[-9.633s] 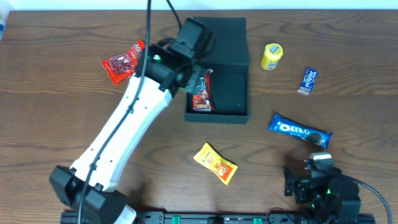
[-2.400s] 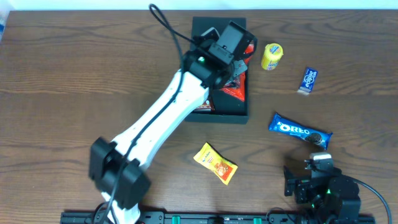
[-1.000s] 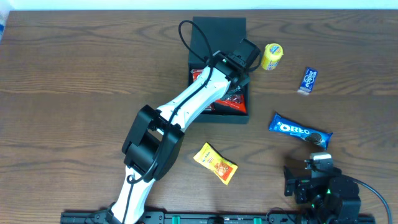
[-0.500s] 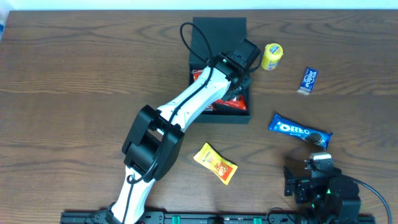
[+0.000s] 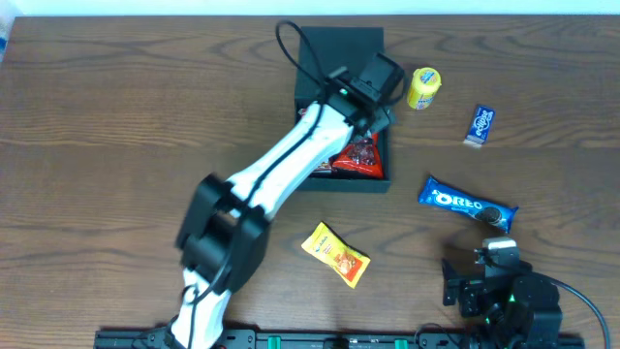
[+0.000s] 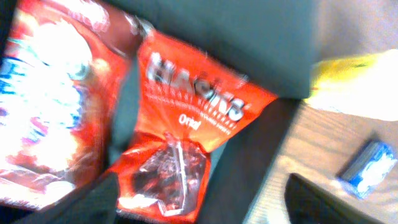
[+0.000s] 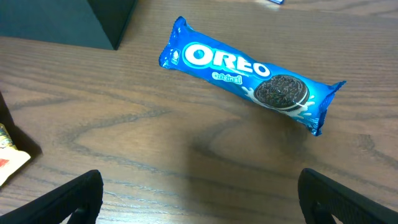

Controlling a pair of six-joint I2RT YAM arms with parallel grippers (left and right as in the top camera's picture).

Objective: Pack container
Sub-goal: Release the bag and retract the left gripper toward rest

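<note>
Wooden table [image 5: 116, 116] seen from above, with the white left arm [image 5: 281, 165] reaching diagonally to the dark teal box [image 5: 339, 48], which sits at the far middle of the table with its lid flap folded back. The left gripper [image 6: 208, 199] hovers over the box's right side, fingers spread wide and holding nothing; beneath it a red snack bag [image 6: 186, 130] lies inside, beside another red packet [image 6: 50, 106]. The right gripper [image 7: 199, 199], near the front right edge, stands fully apart and empty. A blue biscuit roll [image 7: 249, 74] lies right of the box, a yellow packet [image 5: 334, 254] in front of it, a yellow tub [image 5: 423, 87] just beside its right wall, and a small blue packet [image 5: 480, 124] farther right
</note>
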